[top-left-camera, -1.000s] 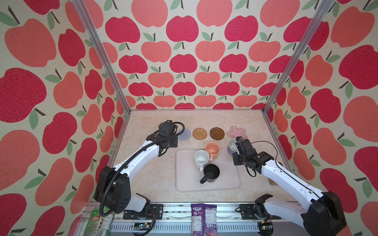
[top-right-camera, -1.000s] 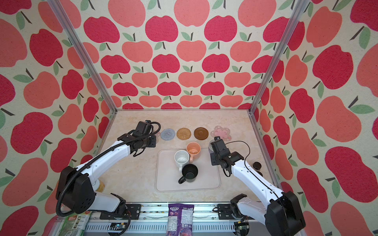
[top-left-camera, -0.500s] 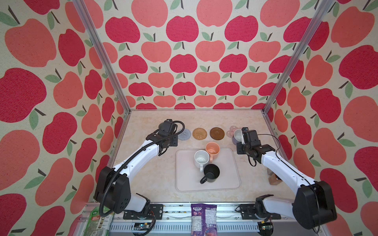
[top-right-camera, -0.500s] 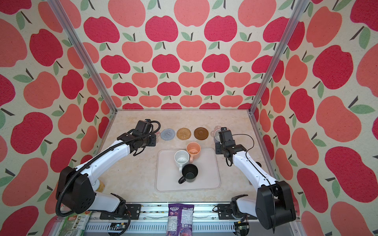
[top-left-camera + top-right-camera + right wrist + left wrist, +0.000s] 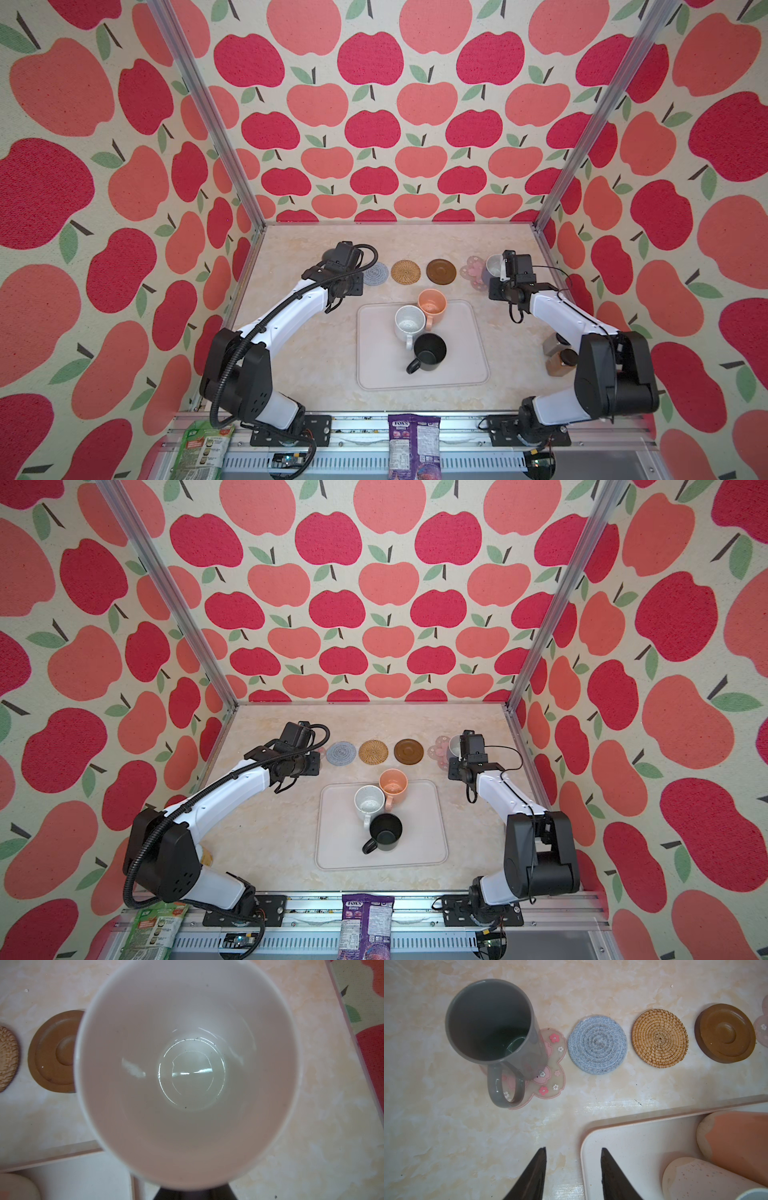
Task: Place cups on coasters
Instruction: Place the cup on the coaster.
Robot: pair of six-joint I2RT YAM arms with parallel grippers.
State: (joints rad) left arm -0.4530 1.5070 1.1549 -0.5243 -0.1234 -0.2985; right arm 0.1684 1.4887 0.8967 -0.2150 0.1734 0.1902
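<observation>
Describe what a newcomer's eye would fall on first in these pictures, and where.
The red and coral apple wallpaper fills every wall. On the pale tray at the centre stand a white mug, a peach-orange mug and a black mug. Beyond the tray to the right, the right gripper holds a white-lined mug by a pink flower coaster.
</observation>
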